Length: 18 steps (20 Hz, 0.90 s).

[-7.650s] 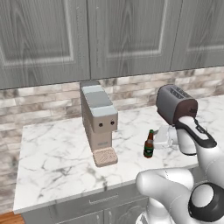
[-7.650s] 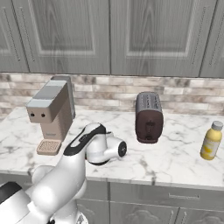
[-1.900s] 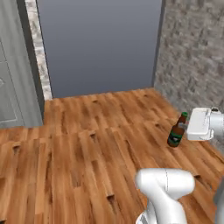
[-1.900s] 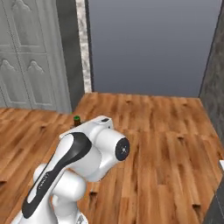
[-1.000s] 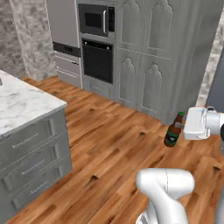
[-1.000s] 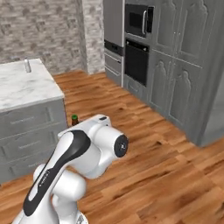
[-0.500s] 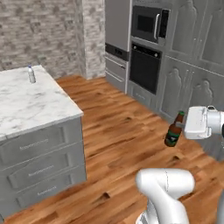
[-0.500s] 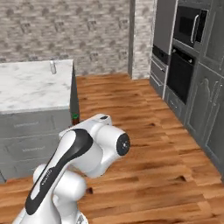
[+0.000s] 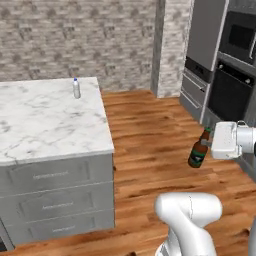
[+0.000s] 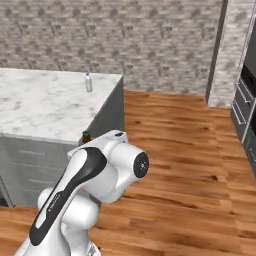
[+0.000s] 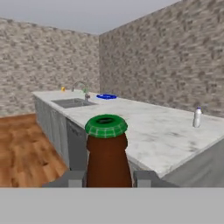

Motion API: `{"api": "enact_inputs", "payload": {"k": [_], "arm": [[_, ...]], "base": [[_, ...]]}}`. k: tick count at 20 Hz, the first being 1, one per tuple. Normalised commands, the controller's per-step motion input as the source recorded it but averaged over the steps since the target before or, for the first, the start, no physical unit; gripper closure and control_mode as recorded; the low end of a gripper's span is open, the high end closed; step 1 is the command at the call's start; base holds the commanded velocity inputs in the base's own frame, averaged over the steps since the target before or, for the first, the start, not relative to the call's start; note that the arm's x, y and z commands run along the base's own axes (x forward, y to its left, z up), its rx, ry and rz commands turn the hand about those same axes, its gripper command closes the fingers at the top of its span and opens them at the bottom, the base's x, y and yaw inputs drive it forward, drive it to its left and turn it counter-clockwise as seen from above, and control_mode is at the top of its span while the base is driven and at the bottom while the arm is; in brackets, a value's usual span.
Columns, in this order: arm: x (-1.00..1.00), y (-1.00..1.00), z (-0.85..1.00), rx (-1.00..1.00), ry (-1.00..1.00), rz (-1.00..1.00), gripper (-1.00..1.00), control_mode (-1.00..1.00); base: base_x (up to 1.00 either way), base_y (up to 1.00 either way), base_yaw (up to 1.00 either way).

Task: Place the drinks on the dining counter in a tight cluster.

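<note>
Beer bottle [image 11: 107, 151] clamped upright between gripper [image 11: 107, 178] fingers.

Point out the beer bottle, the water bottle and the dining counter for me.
beer bottle [image 9: 198, 153]: left base view, on its brown body.
water bottle [image 9: 76, 89]: left base view, on its clear body, standing on the counter.
dining counter [image 9: 45, 125]: left base view, on a bare part of the marble top.

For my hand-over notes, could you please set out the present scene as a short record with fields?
held item: beer bottle, upright, green cap
gripper: shut on the bottle's neck
position: over the wooden floor, clear of the dining counter
already on counter: water bottle, upright near the far corner
far end of counter: sink with faucet, blue plate
</note>
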Motion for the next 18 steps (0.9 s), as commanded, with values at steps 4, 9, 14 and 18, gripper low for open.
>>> {"api": "enact_inputs", "payload": {"k": [4,9,14,18], "arm": [[0.0,0.0,0.0,0.0,0.0,0.0,1.0,1.0],[0.0,0.0,0.0,0.0,0.0,0.0,1.0,1.0],[0.0,0.0,0.0,0.0,0.0,0.0,1.0,1.0],[0.0,0.0,0.0,0.0,0.0,0.0,1.0,1.0]], "base": [[1.0,-0.61,0.55],[1.0,-0.73,0.46],[1.0,-0.87,0.47],[1.0,-0.87,0.47]]}}
